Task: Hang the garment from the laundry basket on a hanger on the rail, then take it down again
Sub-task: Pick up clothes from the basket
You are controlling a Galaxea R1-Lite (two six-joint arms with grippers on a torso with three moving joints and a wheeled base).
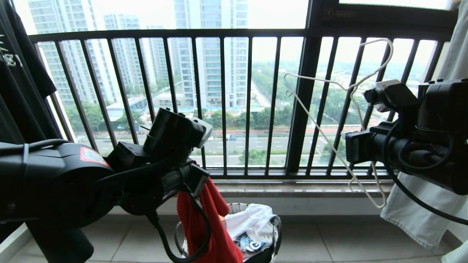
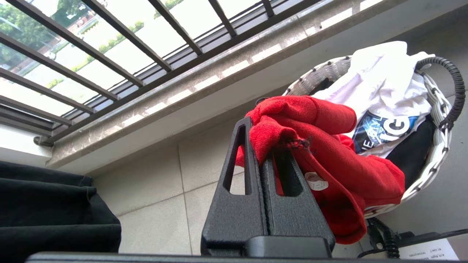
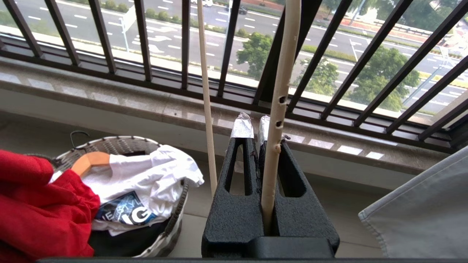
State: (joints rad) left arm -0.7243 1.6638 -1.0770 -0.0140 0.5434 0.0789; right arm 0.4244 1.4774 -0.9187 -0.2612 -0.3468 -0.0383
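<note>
Ahead, the black railing (image 1: 219,102) filled most of the head view, with towers and a road beyond it and a stone sill (image 1: 292,188) along its foot. A black T-shirt (image 1: 22,84) hung at the far left and a pale grey-blue garment (image 1: 420,208) at the far right, both crowding the edges, while the two dark arms blocked much of the lower view. On the tiled floor (image 1: 329,241) under the sill stood the basket (image 2: 437,120), holding a white printed shirt (image 1: 252,223) over something black. The left gripper (image 2: 265,155) was clamped tight on a bunched edge of the red T-shirt (image 1: 204,226), which hung from it partly over the basket's rim and just beside the white shirt. The right gripper (image 3: 253,133) was pinched on the wire of the cream hanger (image 1: 329,120), held tilted in the air before the railing, well apart from the shirt. Only the left wrist view showed the small white neck label (image 2: 316,181) and a dark frayed thread at the grip. Only the right wrist view showed a wooden hanger (image 3: 89,160) lying in the basket and small holes in the cream hanger's coating. The red cloth was crumpled, its lettering hidden.
</note>
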